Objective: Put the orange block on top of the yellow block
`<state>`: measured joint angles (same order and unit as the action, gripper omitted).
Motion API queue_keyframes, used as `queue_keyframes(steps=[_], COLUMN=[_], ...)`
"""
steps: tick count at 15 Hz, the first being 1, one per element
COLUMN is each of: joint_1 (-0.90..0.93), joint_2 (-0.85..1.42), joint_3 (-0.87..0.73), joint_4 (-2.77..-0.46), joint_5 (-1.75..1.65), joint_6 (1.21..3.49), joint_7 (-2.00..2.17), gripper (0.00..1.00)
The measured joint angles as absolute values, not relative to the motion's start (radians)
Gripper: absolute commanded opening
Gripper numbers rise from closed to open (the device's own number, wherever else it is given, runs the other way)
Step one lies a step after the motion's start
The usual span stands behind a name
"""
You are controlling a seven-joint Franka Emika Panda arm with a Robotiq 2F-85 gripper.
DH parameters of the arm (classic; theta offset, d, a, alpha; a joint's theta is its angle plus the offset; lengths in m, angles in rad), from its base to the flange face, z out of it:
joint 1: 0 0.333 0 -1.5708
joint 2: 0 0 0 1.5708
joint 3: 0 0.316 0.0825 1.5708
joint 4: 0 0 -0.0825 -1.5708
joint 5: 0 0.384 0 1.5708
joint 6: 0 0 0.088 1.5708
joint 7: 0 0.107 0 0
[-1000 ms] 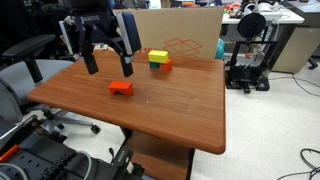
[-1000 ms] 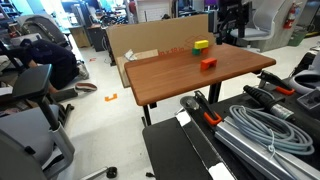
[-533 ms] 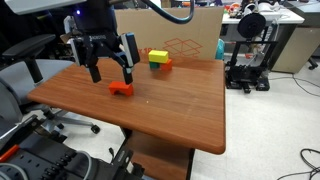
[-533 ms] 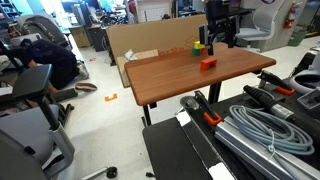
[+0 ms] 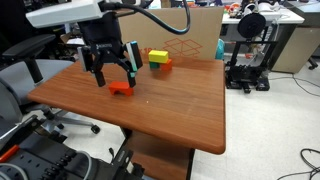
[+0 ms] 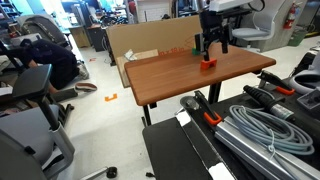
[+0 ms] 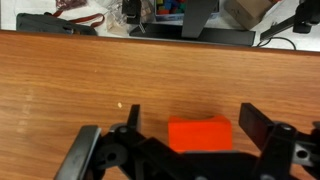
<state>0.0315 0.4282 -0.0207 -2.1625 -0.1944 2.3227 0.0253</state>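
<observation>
The brown wooden surface [image 5: 170, 110] stands in a cluttered office, with a cardboard box [image 5: 190, 40] at its far edge. In an exterior view, the yellow block [image 5: 158, 55] sits at 2 o'clock from my hand [image 5: 114, 78]. The orange block [image 7: 200, 134], small and bright, lies flat between my released fingers, at 6 o'clock in the wrist view.

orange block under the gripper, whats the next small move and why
Probably lower straight down a little. The open gripper is lined up over the orange block, centred between the fingers in the wrist view, but the fingertips seem just above its sides, so closing now might slip.
</observation>
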Motion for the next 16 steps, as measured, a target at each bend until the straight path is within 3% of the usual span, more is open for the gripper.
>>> queue_keyframes(steps=[3, 4, 6, 9, 16], joint_1=[0.042, 0.046, 0.054, 0.061, 0.056], joint_2=[0.465, 0.475, 0.494, 0.519, 0.526], joint_3=[-0.021, -0.021, -0.021, -0.022, -0.026], joint_4=[-2.128, -2.118, -2.098, -2.072, -2.009], joint_5=[-0.203, -0.206, -0.211, -0.213, -0.213], joint_6=[2.323, 2.322, 2.318, 2.299, 2.152], joint_7=[0.025, 0.025, 0.025, 0.026, 0.008], gripper=[0.98, 0.74, 0.69, 0.45, 0.42])
